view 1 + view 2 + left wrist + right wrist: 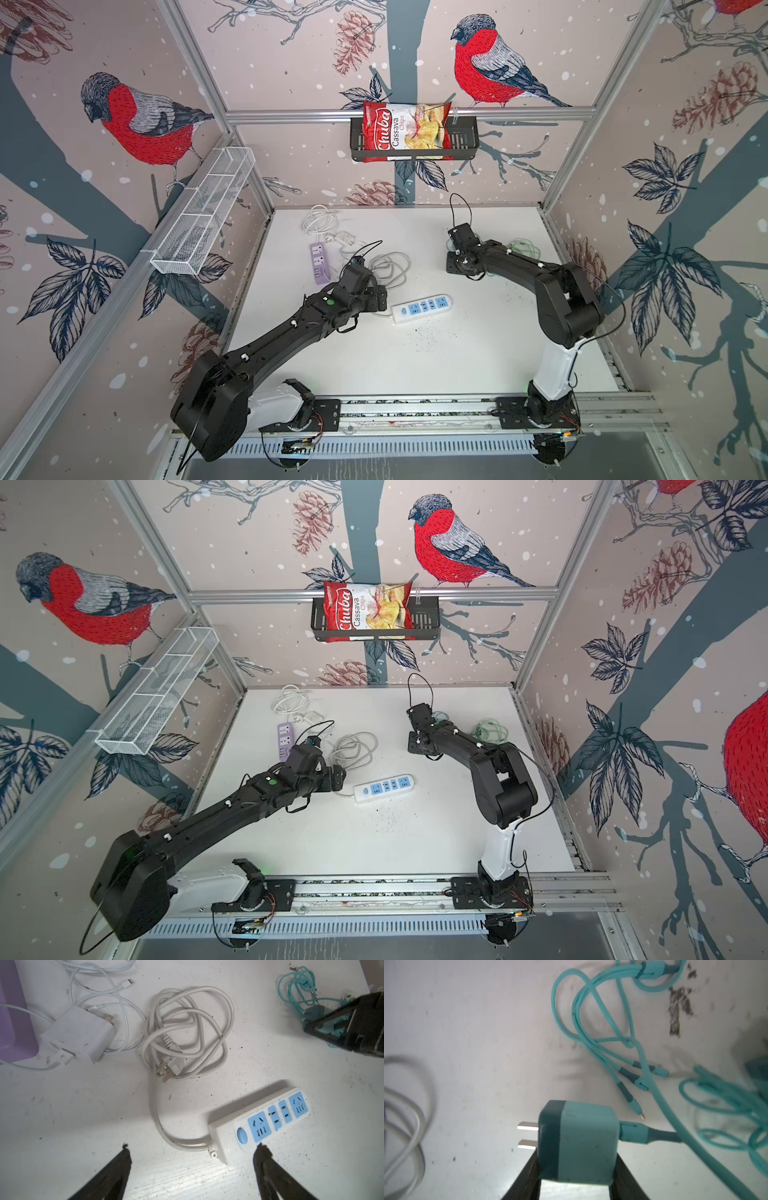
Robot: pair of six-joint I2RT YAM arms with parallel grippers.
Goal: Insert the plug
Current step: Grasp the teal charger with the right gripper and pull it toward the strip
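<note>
Well, boxy two-tone teal plug (577, 1140)

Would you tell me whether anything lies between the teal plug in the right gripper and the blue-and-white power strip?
Nothing visible does: only bare table lies between the teal plug in the right gripper and the power strip. The coiled white cable lies to one side, and the open left gripper hovers at its switch end.
</note>
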